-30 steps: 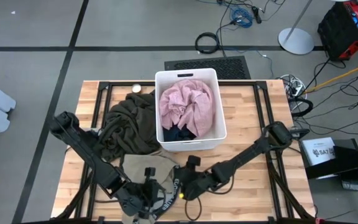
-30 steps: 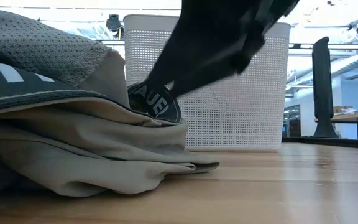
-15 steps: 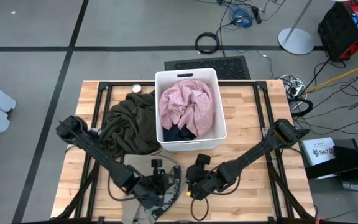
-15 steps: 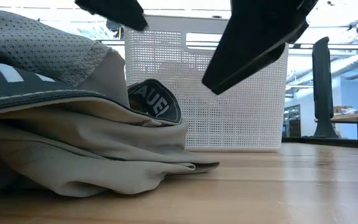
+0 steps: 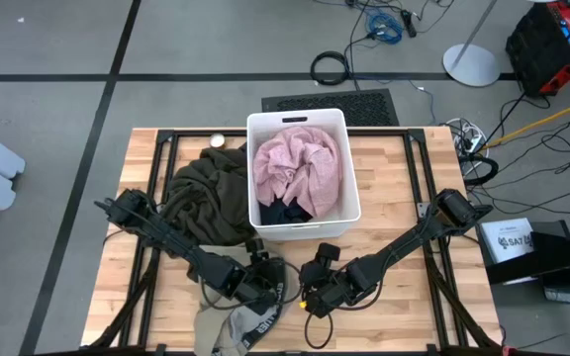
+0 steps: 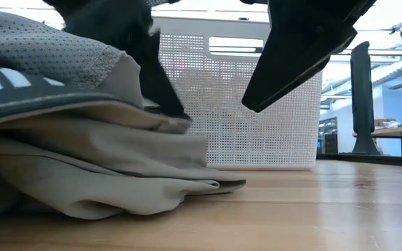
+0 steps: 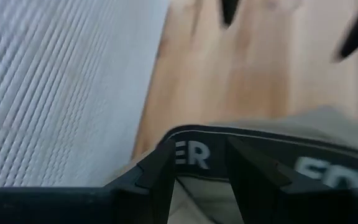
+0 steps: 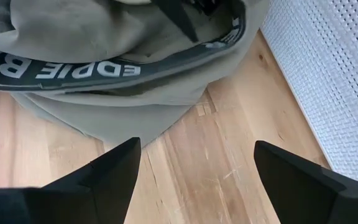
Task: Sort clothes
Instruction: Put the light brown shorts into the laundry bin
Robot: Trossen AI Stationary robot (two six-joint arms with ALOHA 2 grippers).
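Beige garment (image 5: 237,321) with the lettered waistband (image 8: 92,68) is bunched at the table's near edge, left of centre, partly draped over that edge. The left gripper (image 5: 262,287) is set on the band at the garment's far end, fingers (image 7: 247,180) astride it in the left wrist view, the band run through the gap between them; whether it is actually pinched cannot be told from the pictures, so grip should be confirmed before any lift. The right gripper (image 5: 310,294) is held just beside it toward the table's right edge, fingers (image 8: 114,168) spread wide over bare wood with nothing between them. Judged step: beige piece to be picked up by the band for sorting. The elastic band is the better hold, since loose cloth is likely to slip; the left pinch should be taken square across it and fully shut. The lift should be made straight up and high enough that the hanging tail is cleared of the table edge and of the bin wall. The right gripper is best kept clear or used on a second point of the band to stop bunching. Farther back, the white bin (image 5: 344,213) is set mid-table toward the far edge, with the pale pink garment (image 5: 298,163) on top and a dark one (image 5: 287,211) under it. The dark olive garment (image 5: 206,198) is heaped left of the bin, touching its wall.
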